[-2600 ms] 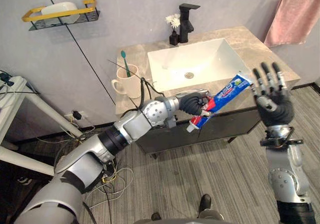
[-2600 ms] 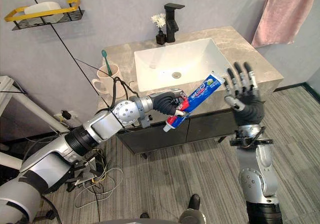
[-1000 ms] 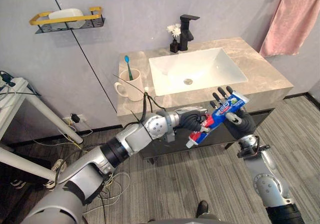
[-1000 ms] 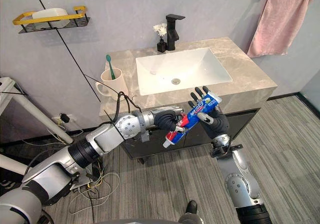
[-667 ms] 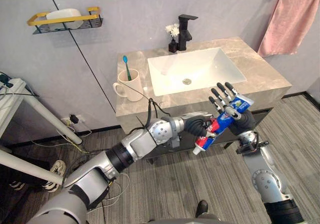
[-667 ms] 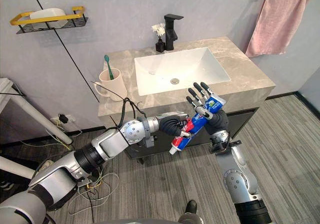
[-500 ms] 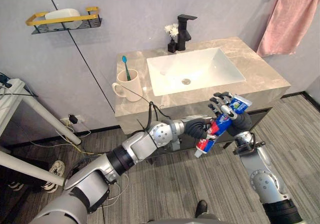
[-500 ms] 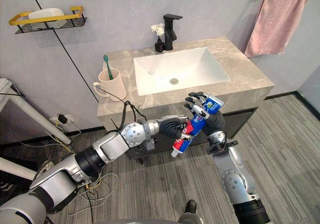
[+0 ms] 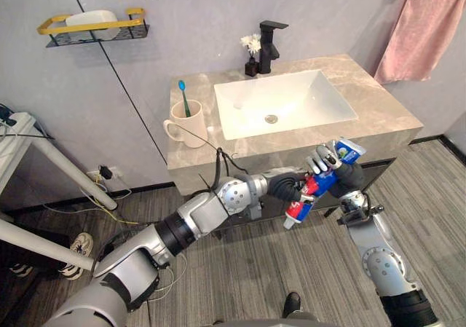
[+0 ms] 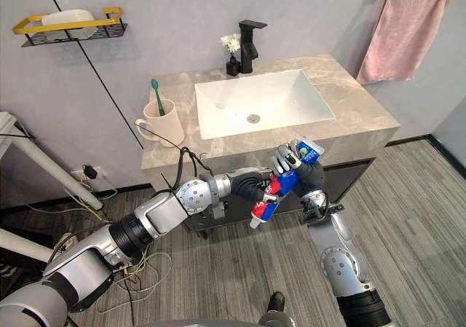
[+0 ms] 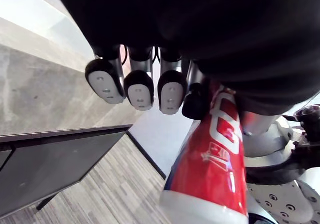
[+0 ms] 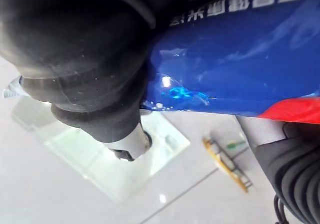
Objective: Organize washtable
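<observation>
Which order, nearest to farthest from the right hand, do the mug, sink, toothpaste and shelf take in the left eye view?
1. Toothpaste: gripped by the right hand; the left hand holds its lower end.
2. Sink: in the counter, just behind the hand.
3. Mug: at the counter's left end.
4. Shelf: on the wall, far left.

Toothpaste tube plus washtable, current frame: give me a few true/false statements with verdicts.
1. Both the left robot hand and the right robot hand grip the toothpaste tube. True.
2. The toothbrush lies in the sink. False: it stands in the mug.
3. The tube's white cap end points down. True.
4. The pink towel lies on the countertop. False: it hangs from a wall bar.
</observation>
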